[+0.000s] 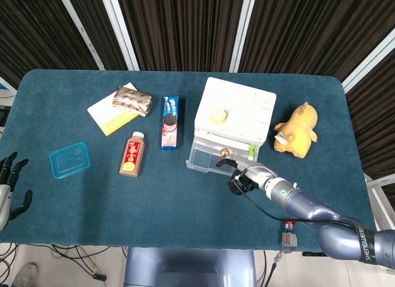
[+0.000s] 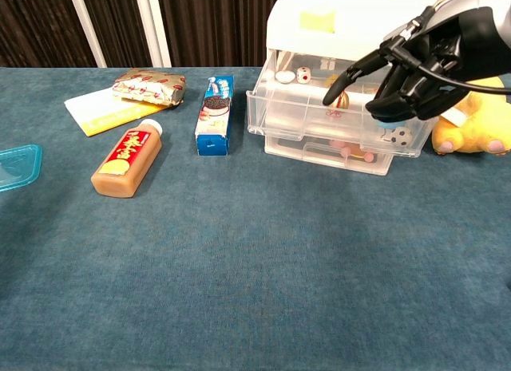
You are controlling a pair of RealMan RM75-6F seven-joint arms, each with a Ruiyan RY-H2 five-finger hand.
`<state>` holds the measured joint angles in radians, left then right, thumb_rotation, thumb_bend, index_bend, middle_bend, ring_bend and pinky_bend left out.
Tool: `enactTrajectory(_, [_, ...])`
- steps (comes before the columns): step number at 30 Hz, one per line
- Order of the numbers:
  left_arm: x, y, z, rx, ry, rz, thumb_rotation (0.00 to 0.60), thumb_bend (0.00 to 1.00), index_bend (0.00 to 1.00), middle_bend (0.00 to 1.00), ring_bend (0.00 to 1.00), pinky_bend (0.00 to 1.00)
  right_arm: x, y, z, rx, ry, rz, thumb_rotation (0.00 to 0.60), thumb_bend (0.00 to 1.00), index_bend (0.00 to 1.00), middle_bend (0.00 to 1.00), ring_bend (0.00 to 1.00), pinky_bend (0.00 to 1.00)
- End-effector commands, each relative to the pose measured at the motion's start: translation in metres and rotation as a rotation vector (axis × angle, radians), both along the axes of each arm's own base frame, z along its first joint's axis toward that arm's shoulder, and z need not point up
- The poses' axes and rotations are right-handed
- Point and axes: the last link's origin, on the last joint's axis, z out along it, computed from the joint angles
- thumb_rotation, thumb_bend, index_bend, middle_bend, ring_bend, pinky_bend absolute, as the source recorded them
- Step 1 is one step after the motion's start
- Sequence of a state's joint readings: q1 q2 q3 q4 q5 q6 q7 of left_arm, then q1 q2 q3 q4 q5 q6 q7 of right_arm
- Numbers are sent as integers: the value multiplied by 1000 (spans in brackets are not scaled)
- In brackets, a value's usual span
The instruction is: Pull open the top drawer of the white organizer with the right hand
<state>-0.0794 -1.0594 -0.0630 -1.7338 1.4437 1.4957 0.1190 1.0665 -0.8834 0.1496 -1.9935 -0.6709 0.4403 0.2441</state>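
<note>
Open table (image 2: 263,267) before the drawer (image 2: 319,112)
</note>
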Motion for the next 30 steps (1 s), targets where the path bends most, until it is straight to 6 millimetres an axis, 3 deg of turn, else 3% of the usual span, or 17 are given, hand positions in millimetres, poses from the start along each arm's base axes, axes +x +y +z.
enactTrajectory(1, [0,0,0,0,0,0,600,439,122,0,0,0,0,-3,1,-16,3,-3,600,538,187,781,914,1000])
enactTrajectory(12, [0,0,0,1,-3,1,600,439,122,0,0,0,11,-9,30,-95,10,33,600,362,186,820,956,1000])
enactTrajectory(19, [-1,1,1,4,-1,5,600,439,122,0,0,0,12,-19,53,-234,71,158,600,240,189,859,998,1000])
enactTrajectory(25, [-2,1,0,3,5,9,600,439,122,0,0,0,-2,-23,48,-350,254,402,600,186,189,865,1000,1000])
enactTrajectory(30, [-3,1,-1,0,9,12,600,439,122,0,0,0,-3,-20,38,-404,243,498,600,186,190,886,1000,1000])
